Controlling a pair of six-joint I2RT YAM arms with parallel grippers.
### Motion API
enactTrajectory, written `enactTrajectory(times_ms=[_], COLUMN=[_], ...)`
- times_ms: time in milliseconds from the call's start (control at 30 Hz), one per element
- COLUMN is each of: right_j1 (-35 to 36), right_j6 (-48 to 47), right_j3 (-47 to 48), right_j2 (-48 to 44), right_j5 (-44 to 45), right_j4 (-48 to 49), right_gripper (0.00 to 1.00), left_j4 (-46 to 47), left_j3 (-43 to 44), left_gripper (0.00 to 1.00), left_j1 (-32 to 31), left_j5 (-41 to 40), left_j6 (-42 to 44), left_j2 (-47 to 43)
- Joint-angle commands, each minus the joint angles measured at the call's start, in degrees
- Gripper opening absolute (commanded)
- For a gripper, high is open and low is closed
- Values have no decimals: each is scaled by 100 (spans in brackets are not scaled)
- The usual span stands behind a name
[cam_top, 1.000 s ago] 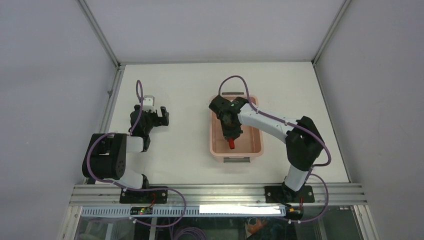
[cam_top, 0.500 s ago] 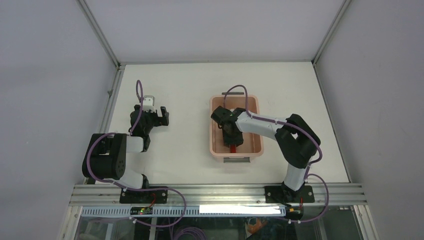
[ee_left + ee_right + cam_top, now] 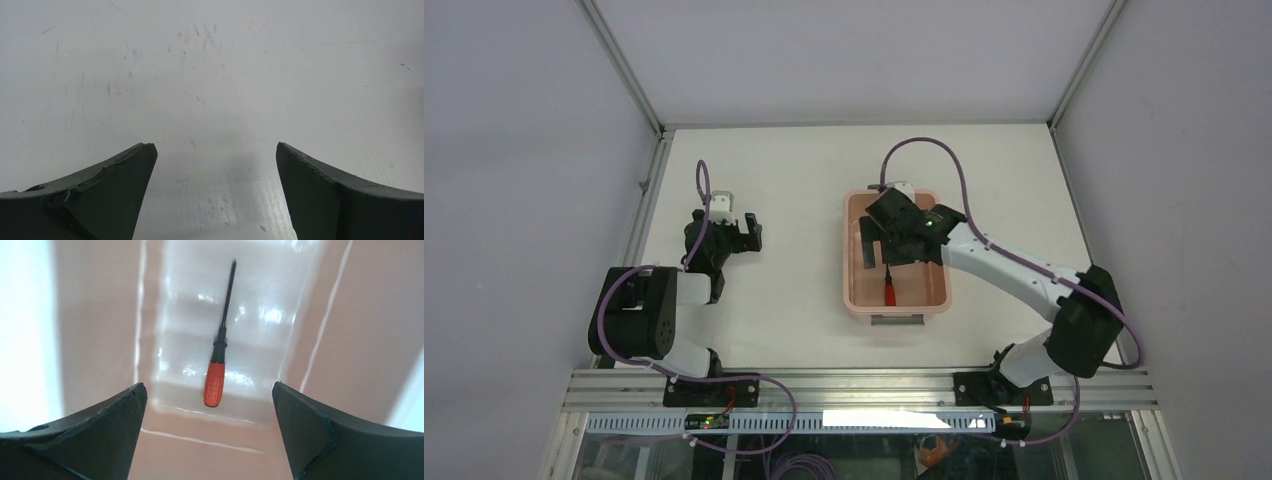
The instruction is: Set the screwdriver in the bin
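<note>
- Counter (image 3: 794,190): the bin and both arms are carried on it. The bin is set right of centre, well apart from the left arm.
- Bin (image 3: 848,262): it is found upright, with its long axis running away from the arm bases. In the right wrist view its walls are seen on both sides.
- Right gripper (image 3: 886,246): it is held over the bin with jaws spread wide and nothing between them. The placement is judged done, with only a clean exit left. A straight lift is advised, jaws kept apart, so that neither wall nor rim is caught.
- Left gripper (image 3: 742,230): it is parked over bare counter, jaws apart and empty. No part in this step is required of it.
- Screwdriver (image 3: 219,342): it is lying flat on the bin floor, red handle towards the near end, clear of both fingers. It is not to be touched on the way out.
</note>
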Motion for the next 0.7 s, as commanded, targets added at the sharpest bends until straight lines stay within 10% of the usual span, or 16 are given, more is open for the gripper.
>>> enactTrajectory(times_ms=[0, 300, 667], right_j1=[-26, -1465, -3700], right_j6=[-921, -1835, -1951], right_j3=[441, 348, -2557], right_j2=[-845, -2174, -3693], right_j5=[298, 345, -613], right_j4=[150, 517, 2204], right_gripper=[99, 99, 99], left_j4=[366, 366, 366], left_j3=[87, 87, 87], left_gripper=[99, 99, 99], left_j1=[57, 57, 57], left_j5=[65, 65, 65], left_j6=[-48, -48, -48], left_j2=[-10, -10, -10])
